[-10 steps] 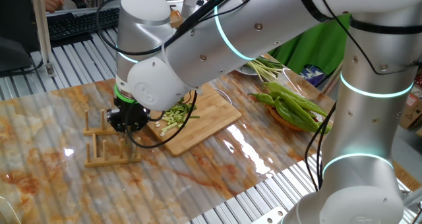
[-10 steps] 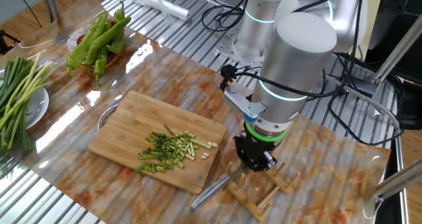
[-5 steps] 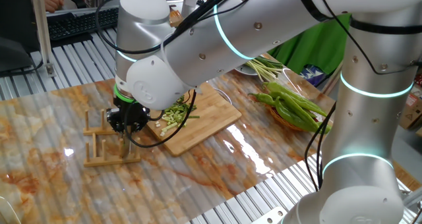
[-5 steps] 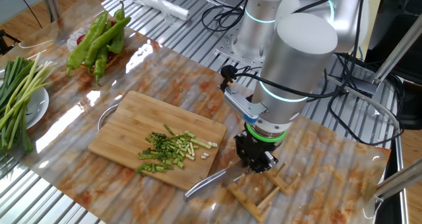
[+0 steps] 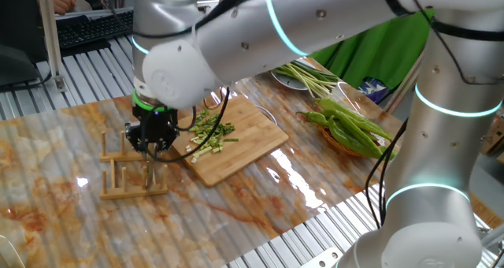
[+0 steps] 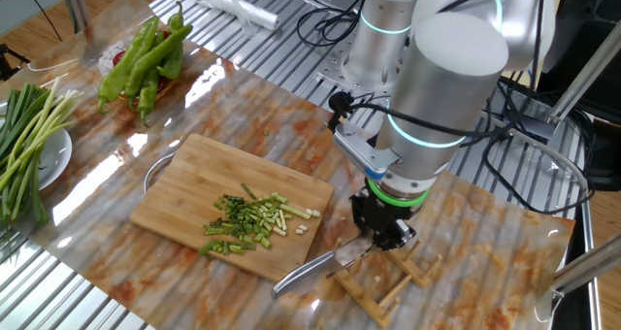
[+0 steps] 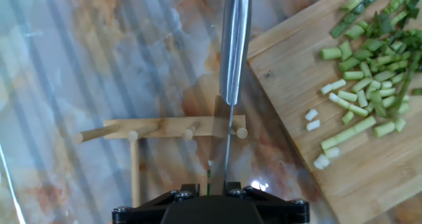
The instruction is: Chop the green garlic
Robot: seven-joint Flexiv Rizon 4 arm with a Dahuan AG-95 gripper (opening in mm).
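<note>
The green garlic (image 6: 247, 223) lies chopped into short bits in a heap on the bamboo cutting board (image 6: 194, 189). The heap also shows in the first fixed view as the green garlic (image 5: 211, 134) and in the hand view as the green garlic (image 7: 362, 85). A steel knife (image 6: 310, 270) rests edge-down in the wooden rack (image 6: 388, 291), its handle pointing away toward the board. The knife (image 7: 234, 46) runs straight ahead of my gripper (image 7: 211, 186). My gripper (image 6: 383, 238) hovers just above the rack, its fingers slightly parted, and the blade's end stands between them.
Green peppers (image 6: 146, 58) are piled at the far side of the table. A plate of long uncut stalks (image 6: 24, 146) sits at the table's edge. A clear plastic bag (image 6: 238, 7) lies beyond the marble sheet. The rack (image 5: 130, 191) stands left of the board (image 5: 244, 154).
The knife's handle has tipped up as the blade settled into the rack. My gripper's fingers have parted and the hand has lifted a little off the rack.
</note>
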